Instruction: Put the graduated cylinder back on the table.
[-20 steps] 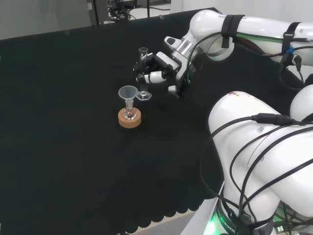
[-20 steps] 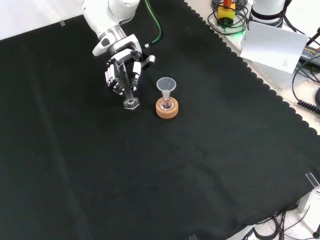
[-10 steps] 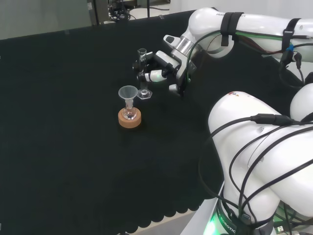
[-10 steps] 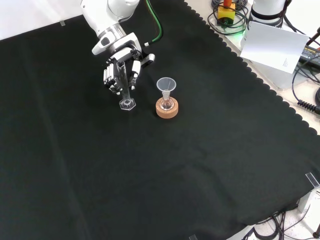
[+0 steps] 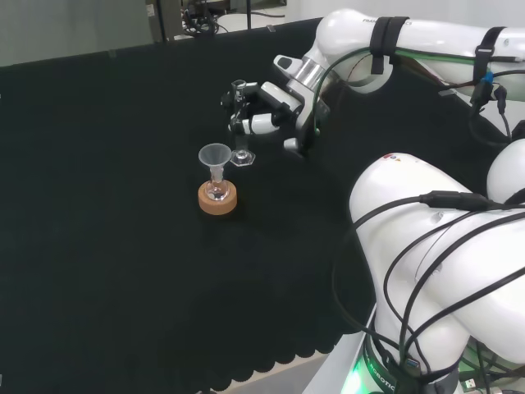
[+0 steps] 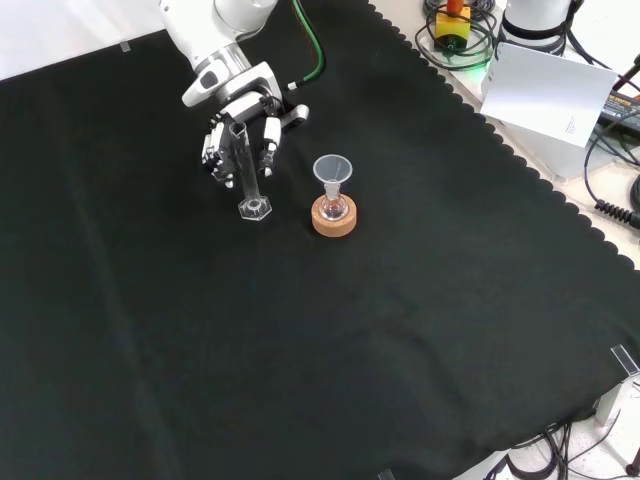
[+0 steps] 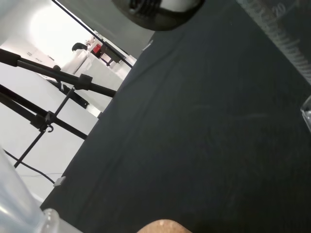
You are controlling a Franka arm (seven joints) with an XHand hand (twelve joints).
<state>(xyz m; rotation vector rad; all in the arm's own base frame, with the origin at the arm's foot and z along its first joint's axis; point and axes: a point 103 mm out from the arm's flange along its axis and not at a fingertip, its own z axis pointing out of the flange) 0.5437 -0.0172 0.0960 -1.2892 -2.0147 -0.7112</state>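
Note:
The clear graduated cylinder (image 5: 239, 123) (image 6: 247, 172) stands upright with its hexagonal foot on the black cloth. My hand (image 5: 269, 111) (image 6: 240, 135) is at its upper half, with the fingers still curled round the tube and the thumb held off to one side. In the wrist view the tube's printed scale (image 7: 286, 41) runs close past a blurred fingertip (image 7: 160, 7). A small flask with a clear funnel (image 5: 216, 156) (image 6: 332, 172) sits in a cork ring (image 5: 217, 199) (image 6: 334, 217), just in front of the cylinder in the head view and to its right in the front view.
The arm's white links (image 5: 435, 246) take up the right of the head view. Cables and a white box (image 6: 545, 90) lie past the cloth's scalloped edge at the front view's upper right. Bare black cloth (image 6: 350, 350) spreads around the ware.
The cylinder has gone from tilted to upright, its foot shifting slightly on the cloth. The hand has stayed in place at the tube.

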